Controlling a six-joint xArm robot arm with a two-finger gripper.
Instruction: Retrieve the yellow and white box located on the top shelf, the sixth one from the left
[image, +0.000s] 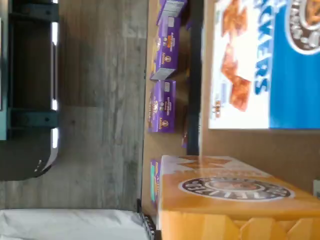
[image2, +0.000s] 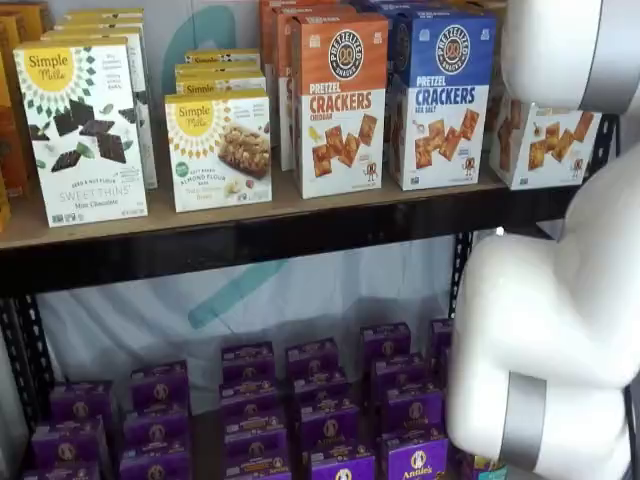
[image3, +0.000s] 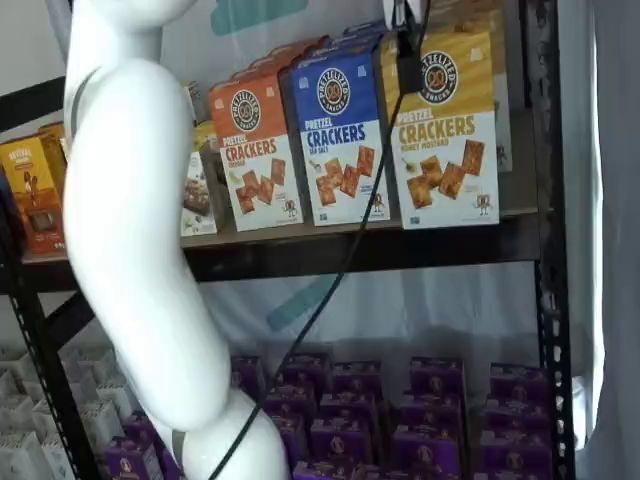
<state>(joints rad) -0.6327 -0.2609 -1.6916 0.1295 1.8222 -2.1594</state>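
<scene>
Yellow box (image3: 445, 135) stands upright at the right end of the top shelf (image3: 330, 248), just beside the blue box (image3: 342, 140), with the orange box (image3: 258, 155) next along; its face shows a round black logo above brown square crackers. In a shelf view only its white lower part (image2: 545, 145) shows, the rest hidden behind the white arm (image2: 560, 330). Gripper (image3: 408, 45) hangs from above at the yellow box's upper left corner, seen only as a small dark piece with a black cable (image3: 330, 290) trailing down; whether its fingers are apart or together I cannot tell. White Simple Mills boxes (image2: 85, 135) stand further along the shelf, and purple boxes (image2: 330, 420) fill the lower level. Wrist view, turned on its side, shows the yellow box (image: 235, 200) close up, the blue box (image: 265, 65) and purple boxes (image: 162, 105).
</scene>
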